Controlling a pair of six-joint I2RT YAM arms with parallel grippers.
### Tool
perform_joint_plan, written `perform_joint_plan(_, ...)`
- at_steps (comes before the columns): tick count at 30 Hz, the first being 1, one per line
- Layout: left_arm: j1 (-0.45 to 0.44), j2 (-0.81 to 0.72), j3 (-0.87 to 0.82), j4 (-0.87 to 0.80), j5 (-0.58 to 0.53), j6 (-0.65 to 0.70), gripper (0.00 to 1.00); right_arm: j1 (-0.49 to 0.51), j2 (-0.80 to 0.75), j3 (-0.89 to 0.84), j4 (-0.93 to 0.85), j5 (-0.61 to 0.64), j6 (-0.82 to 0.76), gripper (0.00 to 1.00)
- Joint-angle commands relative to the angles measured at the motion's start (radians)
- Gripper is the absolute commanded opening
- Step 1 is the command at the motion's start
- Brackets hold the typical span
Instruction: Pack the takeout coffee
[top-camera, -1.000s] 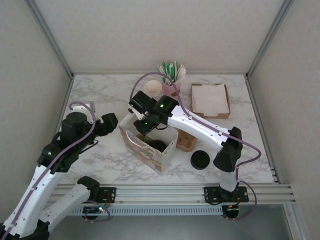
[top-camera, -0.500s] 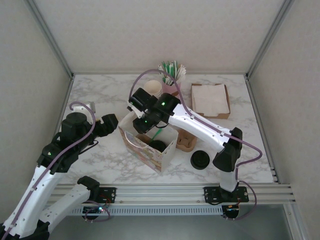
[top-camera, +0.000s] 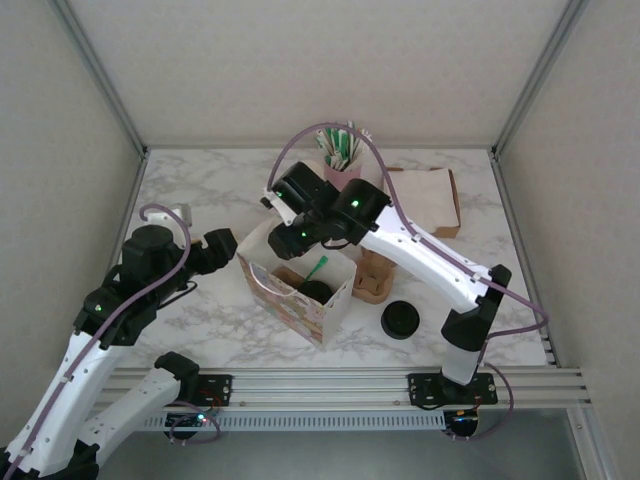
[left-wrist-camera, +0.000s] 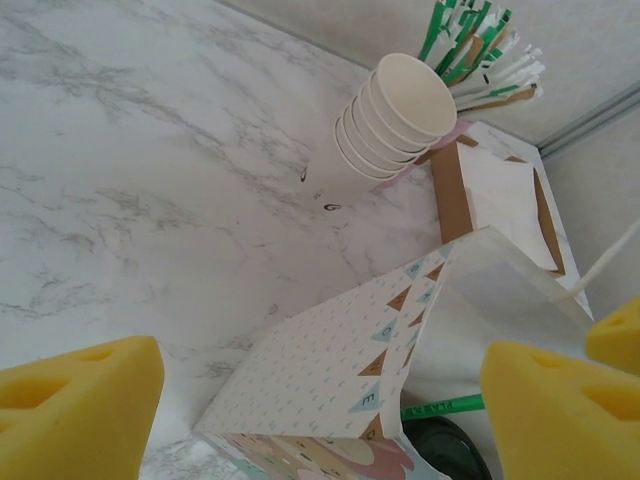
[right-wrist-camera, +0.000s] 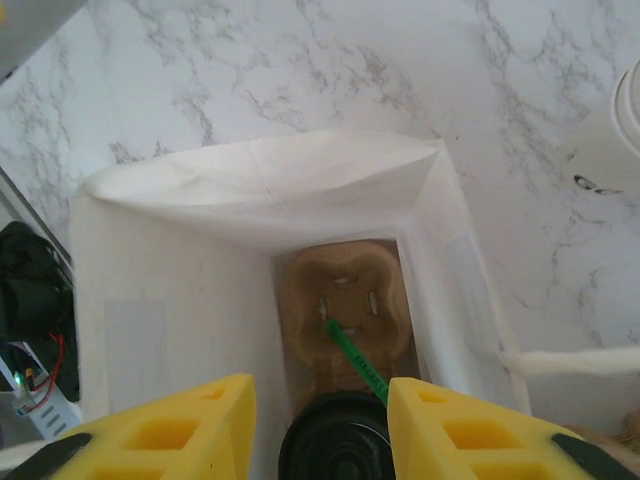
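Coffee (right-wrist-camera: 335, 445) sits inside the open bag (right-wrist-camera: 260, 170), at the near end of the tray (right-wrist-camera: 350, 300) on the bag floor. A green stick (right-wrist-camera: 356, 362) leans across from tray to lid. The cup is upright as far as I can tell: black lid faces up, long axis vertical, sides hidden by the bag walls.

Right end effector (right-wrist-camera: 318, 405) hangs over the bag mouth, pads apart, nothing between them. Left end effector (left-wrist-camera: 320, 410) is spread wide and empty, just beside the bag's left wall.

Step looks like clearing the bag after loading. To do it well, go straight up, keep the pads off the thin rim and off the stick, and don't nudge the lid. The left side could steady the wall, since the bag looks light and tippy on the surface (top-camera: 200, 190).
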Motion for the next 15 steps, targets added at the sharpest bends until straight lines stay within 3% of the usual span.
perform_joint_plan(1, -0.008, 0.007, 0.013, -0.003, 0.050, 0.010, 0.83, 0.013, -0.085, -0.032, 0.053, 0.032, -0.018, 0.38)
perform_joint_plan(8, -0.007, 0.036, 0.043, -0.011, 0.110, 0.043, 0.75, 0.012, -0.215, -0.122, 0.168, 0.110, -0.049, 0.37)
perform_joint_plan(15, -0.008, 0.046, 0.043, 0.001, 0.126, 0.061, 0.69, 0.011, -0.396, -0.288, 0.343, 0.336, -0.054, 0.39)
